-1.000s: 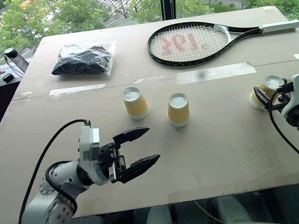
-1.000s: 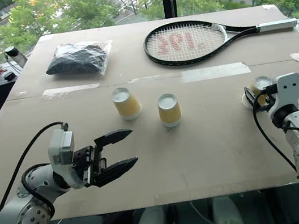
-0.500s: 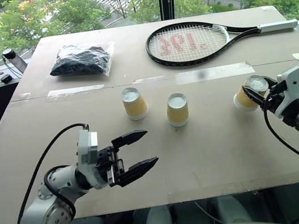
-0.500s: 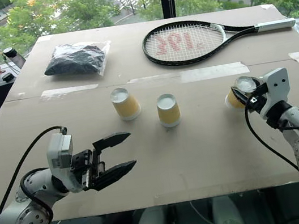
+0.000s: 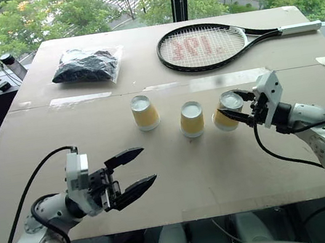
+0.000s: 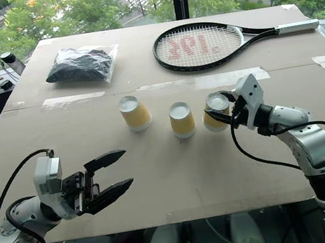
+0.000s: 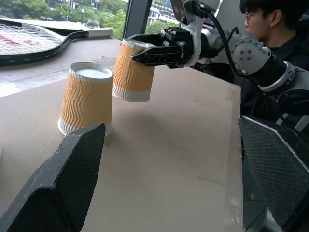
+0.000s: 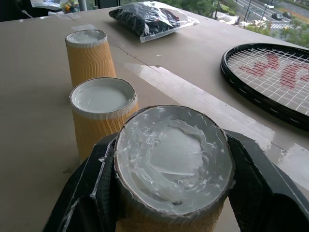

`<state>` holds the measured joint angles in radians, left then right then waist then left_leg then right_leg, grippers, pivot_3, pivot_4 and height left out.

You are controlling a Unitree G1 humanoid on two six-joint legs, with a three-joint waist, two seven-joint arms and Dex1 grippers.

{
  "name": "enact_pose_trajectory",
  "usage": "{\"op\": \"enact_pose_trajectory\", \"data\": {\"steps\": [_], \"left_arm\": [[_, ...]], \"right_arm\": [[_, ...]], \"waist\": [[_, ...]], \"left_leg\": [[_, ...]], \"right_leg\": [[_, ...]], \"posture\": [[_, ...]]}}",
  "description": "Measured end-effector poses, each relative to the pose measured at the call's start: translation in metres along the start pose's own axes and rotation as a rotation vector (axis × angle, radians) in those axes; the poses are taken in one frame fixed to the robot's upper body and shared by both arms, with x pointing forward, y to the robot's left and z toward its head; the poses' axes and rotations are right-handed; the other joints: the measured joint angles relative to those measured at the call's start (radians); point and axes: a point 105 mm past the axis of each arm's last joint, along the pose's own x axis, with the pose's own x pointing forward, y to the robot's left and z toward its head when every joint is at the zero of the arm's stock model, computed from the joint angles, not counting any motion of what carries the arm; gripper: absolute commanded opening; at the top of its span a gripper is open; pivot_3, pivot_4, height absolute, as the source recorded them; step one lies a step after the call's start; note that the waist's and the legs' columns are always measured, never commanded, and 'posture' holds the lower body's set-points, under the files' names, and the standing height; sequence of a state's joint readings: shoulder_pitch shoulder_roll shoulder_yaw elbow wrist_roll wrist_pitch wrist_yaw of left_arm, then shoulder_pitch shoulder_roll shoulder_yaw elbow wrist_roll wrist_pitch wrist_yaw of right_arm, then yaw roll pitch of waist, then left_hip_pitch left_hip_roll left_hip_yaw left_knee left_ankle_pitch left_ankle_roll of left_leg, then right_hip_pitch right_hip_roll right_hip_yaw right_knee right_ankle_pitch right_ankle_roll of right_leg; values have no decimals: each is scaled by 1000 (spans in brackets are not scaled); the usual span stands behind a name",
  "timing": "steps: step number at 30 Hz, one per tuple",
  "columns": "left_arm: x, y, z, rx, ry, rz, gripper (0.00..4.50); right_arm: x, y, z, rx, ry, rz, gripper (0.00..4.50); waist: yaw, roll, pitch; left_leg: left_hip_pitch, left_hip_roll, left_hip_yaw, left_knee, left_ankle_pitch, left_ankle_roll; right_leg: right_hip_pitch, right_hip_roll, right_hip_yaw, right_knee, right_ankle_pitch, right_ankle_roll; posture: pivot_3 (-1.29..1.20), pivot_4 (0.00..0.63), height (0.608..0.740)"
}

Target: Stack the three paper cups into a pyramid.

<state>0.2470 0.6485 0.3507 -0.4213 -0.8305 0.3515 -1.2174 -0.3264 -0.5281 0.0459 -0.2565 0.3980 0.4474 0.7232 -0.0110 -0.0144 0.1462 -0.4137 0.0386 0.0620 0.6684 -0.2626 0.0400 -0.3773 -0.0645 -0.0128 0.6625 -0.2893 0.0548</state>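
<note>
Two paper cups stand upside down on the table: one [image 5: 145, 112] to the left, one [image 5: 191, 118] in the middle. The third cup [image 5: 225, 112] hangs base up and tilted just above the table, close to the right of the middle cup. My right gripper [image 5: 233, 109] is shut on it, its black fingers [image 8: 260, 183] clasping both sides. In the left wrist view the held cup [image 7: 133, 70] floats beside the middle cup [image 7: 87, 99]. My left gripper [image 5: 133, 175] stands open near the table's front left, holding nothing.
A tennis racket [image 5: 206, 45] lies at the back of the table, and a black bag in clear plastic [image 5: 84, 66] at the back left. Tape strips [image 5: 230, 79] cross the table behind the cups. A person [image 7: 273, 24] sits beyond the table's right side.
My right gripper has closed on the cup at the table's right side, lifted it and carried it left, up to the middle cup. My left gripper drew back a little, still open.
</note>
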Motion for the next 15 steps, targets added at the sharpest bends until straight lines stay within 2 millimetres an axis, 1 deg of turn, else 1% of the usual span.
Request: {"op": "enact_pose_trajectory", "data": {"steps": [5,10,15], "left_arm": [[-11,-5,2,12,5,-10,4500],[-13,-6,2,19,2,-7,4500],[-14,-7,1,12,5,-6,4500]], "right_arm": [[10,2,1,-16,-14,28,2208],[16,9,-4,-18,-12,63,2208],[17,9,-7,-48,-4,65,2208]], "waist": [[-2,0,0],[0,0,0],[-1,0,0]], "left_leg": [[0,0,0,0,0,0],[0,0,0,0,0,0],[0,0,0,0,0,0]], "right_leg": [[0,0,0,0,0,0],[0,0,0,0,0,0],[0,0,0,0,0,0]], "posture": [[0,150,740],[0,150,740],[0,150,740]]}}
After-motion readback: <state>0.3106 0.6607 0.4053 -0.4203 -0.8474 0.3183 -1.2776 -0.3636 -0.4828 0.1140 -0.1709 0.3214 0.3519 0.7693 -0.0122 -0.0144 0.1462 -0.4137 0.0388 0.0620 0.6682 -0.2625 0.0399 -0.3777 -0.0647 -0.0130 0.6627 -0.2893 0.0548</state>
